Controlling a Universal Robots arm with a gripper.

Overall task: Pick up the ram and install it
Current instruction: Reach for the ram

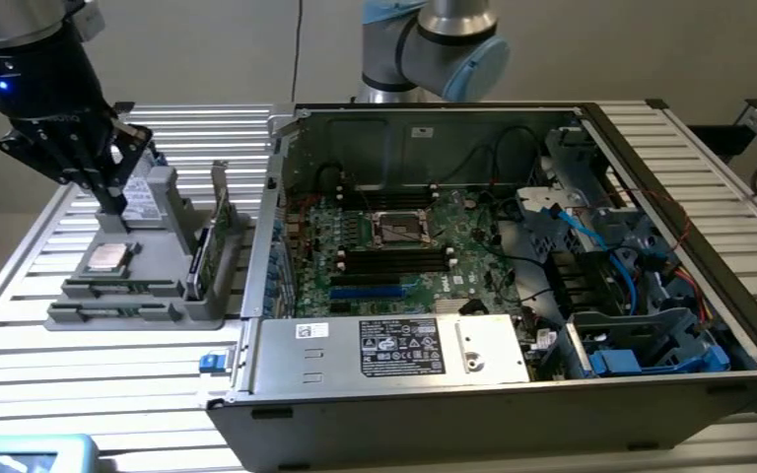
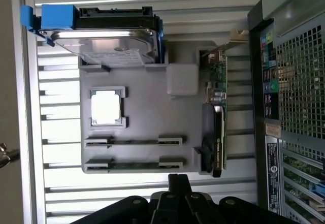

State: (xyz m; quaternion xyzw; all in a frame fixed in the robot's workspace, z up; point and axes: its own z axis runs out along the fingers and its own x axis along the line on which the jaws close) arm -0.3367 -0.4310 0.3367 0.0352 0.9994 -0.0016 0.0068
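From high and well back, the exterior view slants down on the grey moulded-plastic parts tray (image 1: 155, 266) and the open metal computer case (image 1: 352, 394) beside it — the wrist view, nearer, looks past the black gripper (image 2: 179, 183) straight down on that tray, sharing both.

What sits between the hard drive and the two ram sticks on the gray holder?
The square silver chip sits there on the gray holder, between the hard drive and the ram sticks; the wrist view shows it.

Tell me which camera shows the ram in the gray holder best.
The wrist view: both ram sticks lie clear in the gray holder's slots. The exterior view shows them as faint low strips at the holder's near edge.
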